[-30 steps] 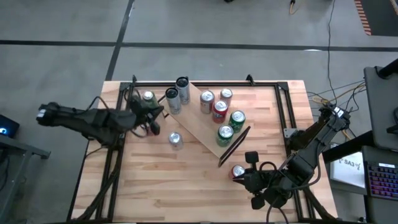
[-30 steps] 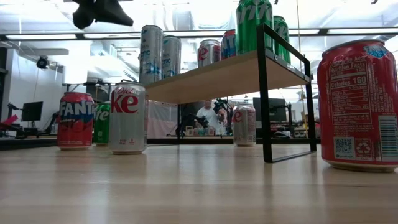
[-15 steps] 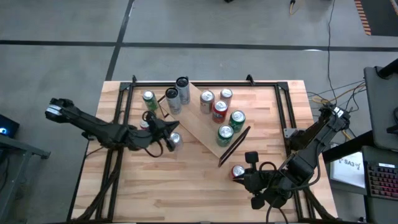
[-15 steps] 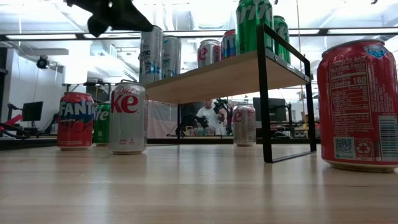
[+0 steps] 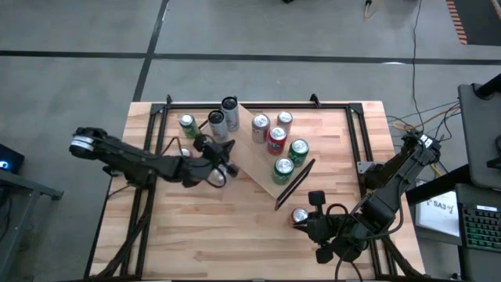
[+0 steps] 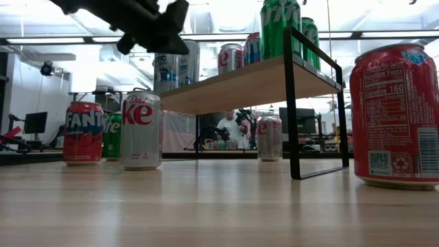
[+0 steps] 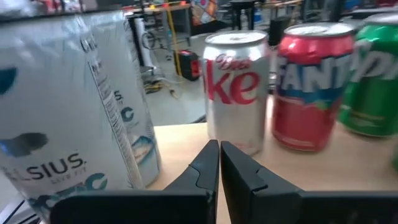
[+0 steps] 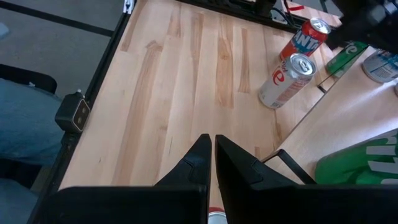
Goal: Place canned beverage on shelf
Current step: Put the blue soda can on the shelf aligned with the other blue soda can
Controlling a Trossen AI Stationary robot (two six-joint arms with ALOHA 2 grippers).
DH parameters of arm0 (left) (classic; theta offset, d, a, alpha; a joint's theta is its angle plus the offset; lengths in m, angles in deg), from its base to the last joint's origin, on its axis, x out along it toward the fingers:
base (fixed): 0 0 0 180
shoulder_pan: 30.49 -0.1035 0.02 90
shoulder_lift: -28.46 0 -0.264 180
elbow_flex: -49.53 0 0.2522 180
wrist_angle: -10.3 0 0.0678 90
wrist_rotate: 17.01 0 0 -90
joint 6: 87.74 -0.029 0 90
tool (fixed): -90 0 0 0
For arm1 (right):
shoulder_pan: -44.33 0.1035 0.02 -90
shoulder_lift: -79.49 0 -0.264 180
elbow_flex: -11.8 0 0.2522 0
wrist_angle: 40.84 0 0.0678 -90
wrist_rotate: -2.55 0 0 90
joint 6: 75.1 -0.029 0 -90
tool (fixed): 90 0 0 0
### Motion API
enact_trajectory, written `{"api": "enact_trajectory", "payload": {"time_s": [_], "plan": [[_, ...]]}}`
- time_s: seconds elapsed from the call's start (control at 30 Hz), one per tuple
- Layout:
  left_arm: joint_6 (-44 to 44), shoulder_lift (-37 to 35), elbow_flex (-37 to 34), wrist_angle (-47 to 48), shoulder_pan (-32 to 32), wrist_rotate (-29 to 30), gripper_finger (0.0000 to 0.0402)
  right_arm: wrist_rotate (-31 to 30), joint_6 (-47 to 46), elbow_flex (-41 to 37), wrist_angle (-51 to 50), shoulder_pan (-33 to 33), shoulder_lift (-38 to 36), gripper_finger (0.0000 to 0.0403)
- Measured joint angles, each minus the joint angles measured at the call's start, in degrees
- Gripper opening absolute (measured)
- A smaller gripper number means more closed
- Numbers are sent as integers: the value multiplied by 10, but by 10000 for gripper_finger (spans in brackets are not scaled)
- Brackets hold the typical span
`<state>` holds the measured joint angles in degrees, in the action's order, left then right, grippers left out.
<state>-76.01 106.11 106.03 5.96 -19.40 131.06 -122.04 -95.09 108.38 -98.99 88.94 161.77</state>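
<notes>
Seen level across the counter [image 6: 206, 206], the shelf [image 6: 254, 82] carries tall silver, red and green cans. The left hand [image 6: 161, 34], fingers together, hangs in front of a tall silver can [image 6: 164, 68]. A Fanta can [image 6: 83, 133], a Diet Coke can [image 6: 140, 130] and a big red can [image 6: 394, 115] stand on the counter.

Light is even and bright from overhead; the desk [image 5: 235, 227] shows only soft, short shadows beside the cans. Seen level across the desk, the ceiling lamps [image 6: 226, 14] behind the shelf [image 6: 254, 82] glare white, so the left arm [image 6: 137, 20] above it reads as a dark silhouette. The near desk surface there is blurred. The red can [image 6: 394, 113] at the edge bulges slightly. In the left wrist view the white can [image 7: 68, 106] closest to the lens is soft and out of focus.
</notes>
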Motion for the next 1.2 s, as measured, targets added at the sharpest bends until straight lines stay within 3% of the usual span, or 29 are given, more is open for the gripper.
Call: {"api": "enact_trajectory", "payload": {"time_s": [0.17, 1.2], "plan": [[9, 25, 4, -19, -17, 40, 0, 0, 0, 0, 0, 0, 0, 12], [27, 34, 3, -29, -53, 82, 0, 0, 0, 0, 2, 0, 0, 12]]}}
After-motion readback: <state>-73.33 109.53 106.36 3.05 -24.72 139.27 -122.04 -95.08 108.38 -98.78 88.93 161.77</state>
